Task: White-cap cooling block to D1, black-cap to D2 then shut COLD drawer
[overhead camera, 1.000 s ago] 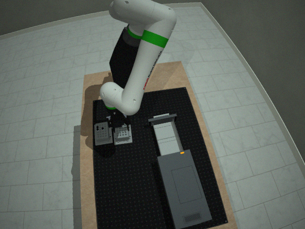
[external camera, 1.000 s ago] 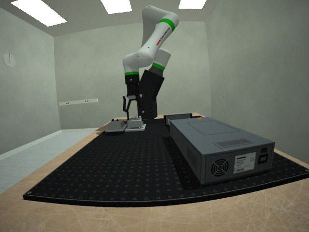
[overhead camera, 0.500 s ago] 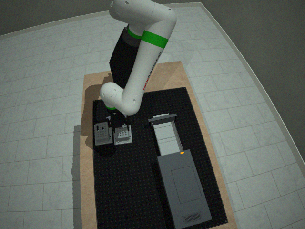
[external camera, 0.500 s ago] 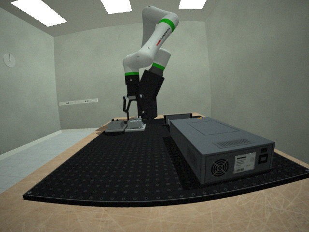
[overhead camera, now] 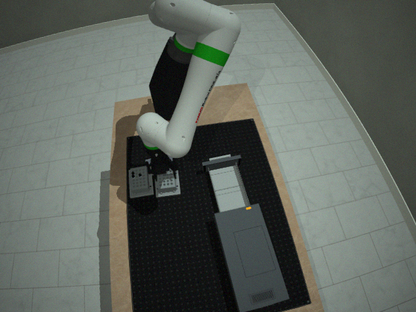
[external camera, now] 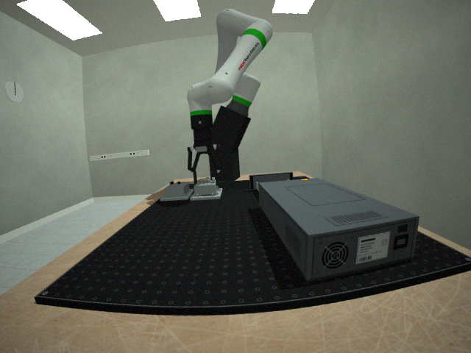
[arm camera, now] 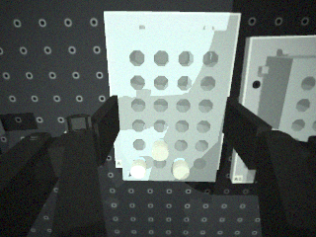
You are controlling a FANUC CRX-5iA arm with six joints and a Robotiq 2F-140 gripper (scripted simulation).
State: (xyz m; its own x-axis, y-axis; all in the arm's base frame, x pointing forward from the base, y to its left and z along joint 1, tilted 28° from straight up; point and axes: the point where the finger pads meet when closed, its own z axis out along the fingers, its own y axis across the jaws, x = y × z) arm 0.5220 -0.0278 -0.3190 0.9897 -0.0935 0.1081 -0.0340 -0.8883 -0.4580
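Pinching the white-capped block (overhead camera: 168, 182) (external camera: 206, 188) (arm camera: 171, 115) between the fingers of the gripper (overhead camera: 164, 174) (external camera: 206, 180) (arm camera: 170, 111), one on each long side. Located at the near slot plate (overhead camera: 176, 192) (external camera: 209, 196) (arm camera: 118, 27); cannot tell if fully flat. Topped with three white caps (arm camera: 159, 150), bunched toward six o'clock in the wrist view. At nine o'clock from there in the top view, just beside: the black-capped block (overhead camera: 139, 182) (external camera: 176, 189) (arm camera: 281, 99), on the far slot plate (overhead camera: 151, 189) (external camera: 167, 199). Topped with three black caps (overhead camera: 140, 175), grouped toward eleven o'clock. At three o'clock from the pinched block, well apart: the drawer (overhead camera: 226, 182), pulled out toward eleven o'clock from the cooler (overhead camera: 248, 248) (external camera: 334, 209), with no block inside. Lit orange at the cooler's twelve o'clock edge: the lamp (overhead camera: 248, 208) (external camera: 304, 179).

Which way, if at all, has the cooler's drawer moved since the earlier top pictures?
No, it has not visibly moved: the drawer sticks out of the grey cooler housing just as far as before.
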